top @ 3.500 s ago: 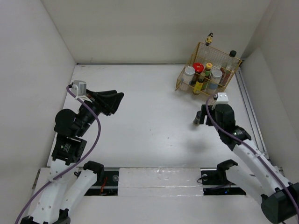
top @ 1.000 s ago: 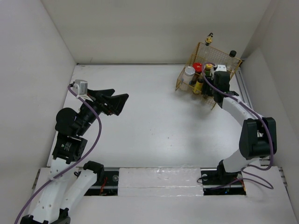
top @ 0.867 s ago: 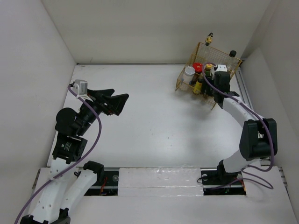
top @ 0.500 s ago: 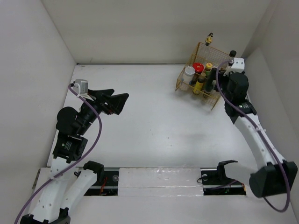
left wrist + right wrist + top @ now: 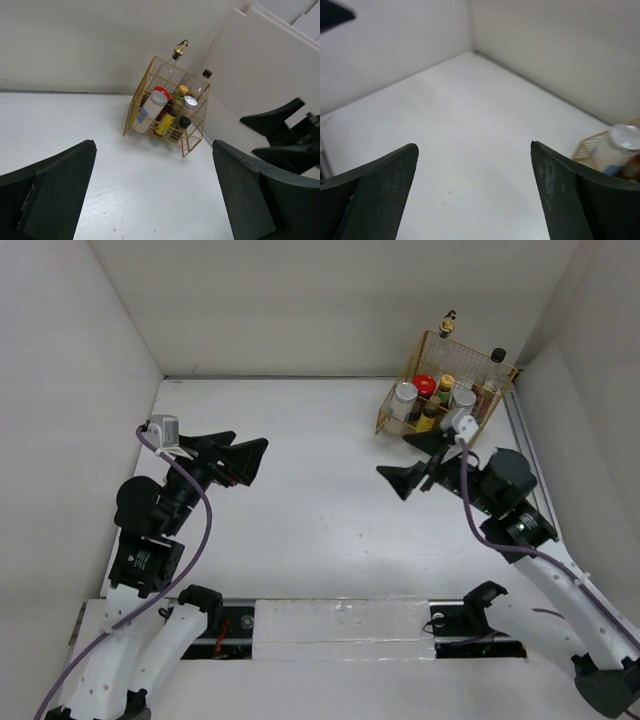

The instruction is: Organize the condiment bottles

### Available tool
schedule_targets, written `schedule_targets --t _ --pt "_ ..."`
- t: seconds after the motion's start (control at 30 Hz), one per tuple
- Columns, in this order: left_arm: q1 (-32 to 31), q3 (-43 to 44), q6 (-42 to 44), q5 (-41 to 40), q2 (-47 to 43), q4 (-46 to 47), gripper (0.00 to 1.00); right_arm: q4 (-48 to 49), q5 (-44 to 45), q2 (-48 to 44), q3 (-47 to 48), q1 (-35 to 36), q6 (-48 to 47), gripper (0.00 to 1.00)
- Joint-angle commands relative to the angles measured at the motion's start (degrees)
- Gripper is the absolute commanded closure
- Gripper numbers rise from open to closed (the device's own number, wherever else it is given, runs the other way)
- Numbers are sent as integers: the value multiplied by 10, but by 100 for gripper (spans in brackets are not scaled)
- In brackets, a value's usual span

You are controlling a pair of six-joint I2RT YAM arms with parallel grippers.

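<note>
The condiment bottles point(image 5: 428, 400) stand packed together in a gold wire basket point(image 5: 384, 420) at the back right corner. In the left wrist view the basket point(image 5: 196, 138) holds a white-capped jar, a red-capped jar, a yellow bottle point(image 5: 166, 122), a silver-capped jar point(image 5: 189, 102), a black-capped jar point(image 5: 184, 122) and two tall clear bottles. My right gripper point(image 5: 408, 462) hangs open and empty in front of the basket, pointing left. My left gripper point(image 5: 240, 458) is open and empty over the table's left side. In the right wrist view only one pale-capped bottle point(image 5: 624, 139) shows.
White walls close in the table on the left, back and right. A metal rail point(image 5: 535, 475) runs along the right edge beside the basket. The arm bases sit at the near edge. The right gripper's black fingers point(image 5: 280, 120) show in the left wrist view.
The right gripper, which carried a dark bottle to the basket, has opened, pulled back from it empty and swung left. The left arm barely shifted.
</note>
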Motion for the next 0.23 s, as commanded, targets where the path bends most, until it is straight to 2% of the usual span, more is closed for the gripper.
schedule_targets --t 0.0,0.2 --pt "-1 16 4 -13 -10 16 1 5 -55 46 -29 46 -13 0" --pt "-1 9 4 0 -10 31 1 5 22 93 -8 120 -35 0"
